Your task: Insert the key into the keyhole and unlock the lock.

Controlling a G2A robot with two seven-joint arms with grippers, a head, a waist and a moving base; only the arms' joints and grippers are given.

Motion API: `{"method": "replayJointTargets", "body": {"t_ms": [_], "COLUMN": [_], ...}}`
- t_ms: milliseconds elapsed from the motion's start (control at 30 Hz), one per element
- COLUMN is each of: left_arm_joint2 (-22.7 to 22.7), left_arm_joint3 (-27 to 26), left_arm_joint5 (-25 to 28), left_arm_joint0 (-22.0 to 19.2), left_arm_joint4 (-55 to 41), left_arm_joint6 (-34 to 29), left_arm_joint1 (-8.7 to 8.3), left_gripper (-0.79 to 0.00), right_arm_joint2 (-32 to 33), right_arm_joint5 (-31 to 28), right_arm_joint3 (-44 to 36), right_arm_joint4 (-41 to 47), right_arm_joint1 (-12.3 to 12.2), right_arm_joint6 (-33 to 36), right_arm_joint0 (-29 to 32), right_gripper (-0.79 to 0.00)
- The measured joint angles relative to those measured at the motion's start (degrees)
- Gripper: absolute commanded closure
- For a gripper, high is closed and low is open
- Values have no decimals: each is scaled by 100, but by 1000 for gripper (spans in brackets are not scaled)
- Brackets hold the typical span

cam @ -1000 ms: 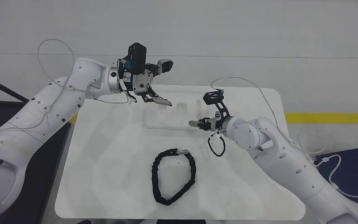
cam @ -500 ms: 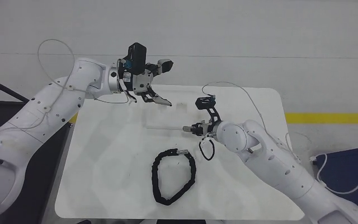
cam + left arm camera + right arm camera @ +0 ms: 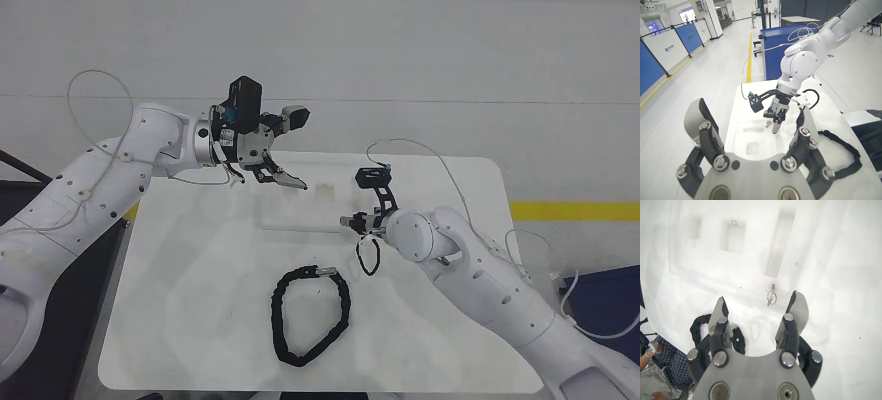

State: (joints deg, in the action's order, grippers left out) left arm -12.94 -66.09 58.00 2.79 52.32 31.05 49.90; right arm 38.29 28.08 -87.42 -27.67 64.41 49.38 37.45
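- The left arm (image 3: 110, 170) comes in from the left with its elbow bent and its wrist held high.
- The left gripper (image 3: 297, 148) points across toward the other arm — its fingers (image 3: 694, 117) are spread wide.
- The right arm (image 3: 480, 270) lies stretched in from the right, wrist turned down.
- The right gripper (image 3: 347, 221) hangs low, tips downward — its fingers (image 3: 799, 308) stand well apart.
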Motion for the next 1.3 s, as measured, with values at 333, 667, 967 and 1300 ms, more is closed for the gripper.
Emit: {"method": "replayJointTargets", "body": {"t_ms": [333, 667, 967, 1300], "left_arm_joint2": [0, 0, 0, 0], "left_arm_joint3": [0, 0, 0, 0], "left_arm_joint5": [0, 0, 0, 0], "left_arm_joint0": [0, 0, 0, 0], "left_arm_joint4": [0, 0, 0, 0], "left_arm_joint6": [0, 0, 0, 0], "left_arm_joint1": [0, 0, 0, 0], "left_gripper": [-785, -785, -785, -785], "right_arm_joint2": [62, 99, 113, 143], "right_arm_joint5": [284, 387, 440, 484], "right_arm_joint3": [94, 188, 358, 521], "right_arm_joint4": [-89, -181, -199, -287], "right_arm_joint1": [97, 195, 298, 397], "right_arm_joint6": [151, 227, 253, 278], "right_arm_joint0": [-1, -21, -32, -58], "right_gripper": [-357, -252, -132, 0]}}
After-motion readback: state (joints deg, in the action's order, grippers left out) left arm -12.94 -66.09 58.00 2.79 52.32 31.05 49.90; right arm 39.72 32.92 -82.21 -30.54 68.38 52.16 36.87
